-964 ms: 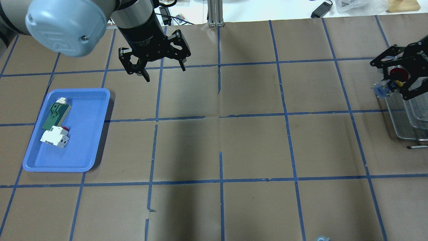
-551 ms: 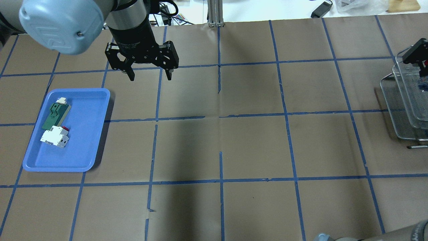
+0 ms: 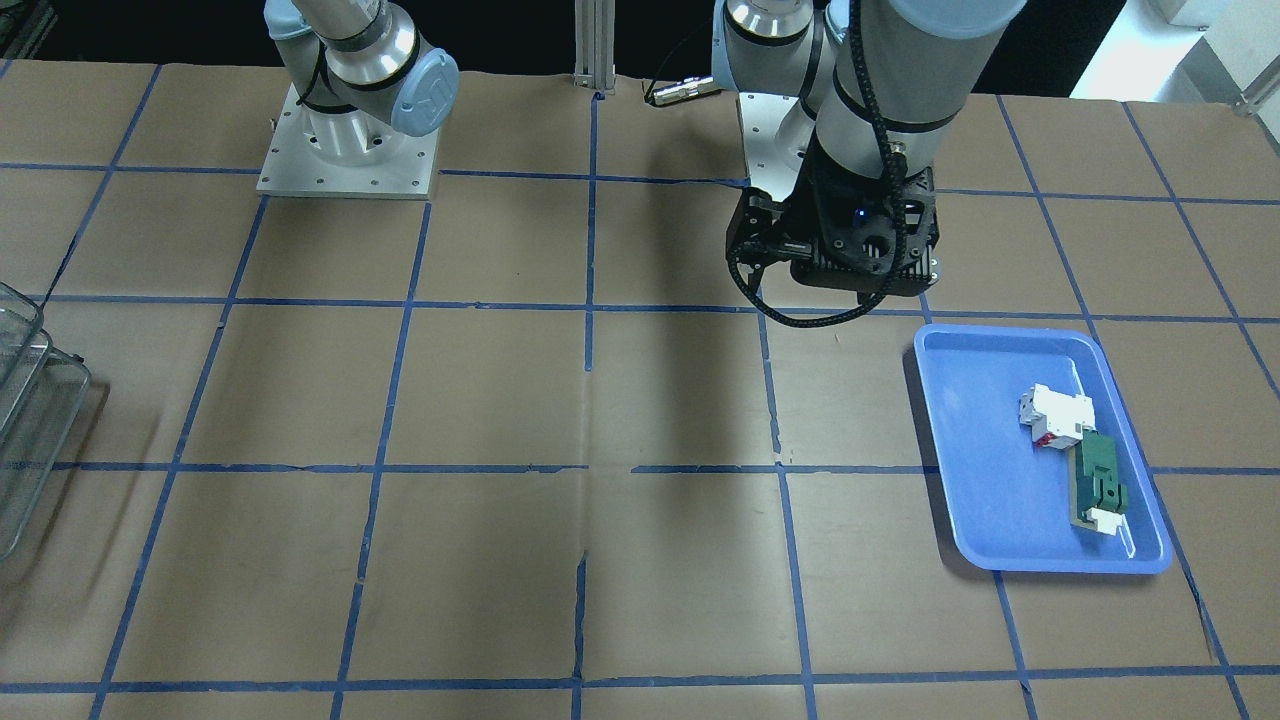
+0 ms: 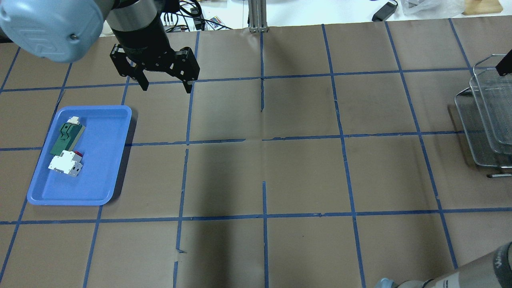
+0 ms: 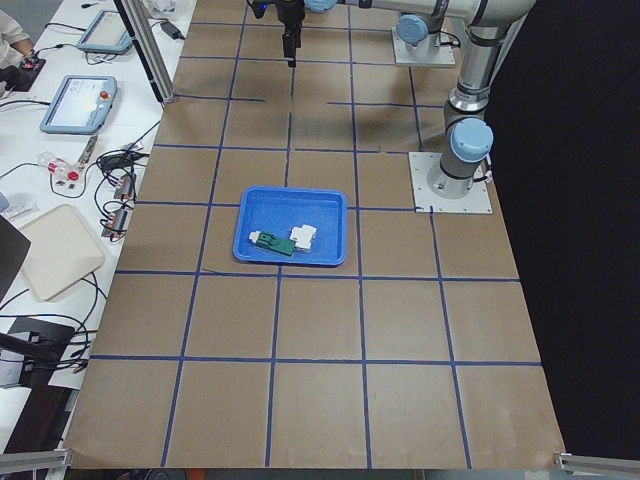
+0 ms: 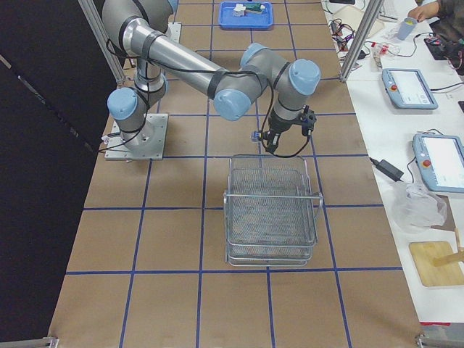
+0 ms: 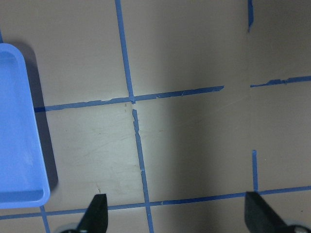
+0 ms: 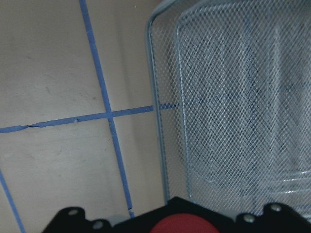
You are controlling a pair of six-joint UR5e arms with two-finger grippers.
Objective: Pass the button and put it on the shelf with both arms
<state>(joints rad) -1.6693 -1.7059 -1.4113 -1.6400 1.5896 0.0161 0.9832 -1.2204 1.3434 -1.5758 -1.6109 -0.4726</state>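
The button (image 8: 182, 226) shows only as a red cap at the bottom edge of the right wrist view, held between the black jaws of my right gripper (image 6: 271, 142). That gripper hangs just beside the end of the wire shelf (image 6: 272, 210) that faces the table's middle. The shelf also shows in the right wrist view (image 8: 233, 97) and at the overhead view's right edge (image 4: 486, 120). My left gripper (image 4: 165, 87) is open and empty, hanging above the table beyond the blue tray (image 4: 100, 180). Its fingertips (image 7: 95, 213) show spread apart over bare paper.
The blue tray (image 3: 975, 480) holds a white blocky part (image 4: 64, 164) and a flat green part (image 4: 66, 138). Brown paper with a blue tape grid covers the table. An aluminium post (image 4: 258, 16) stands at the far edge.
My right gripper has carried the button to the right, out of the overhead view, at the shelf. My left gripper, still open, has moved left and a little toward the far edge.
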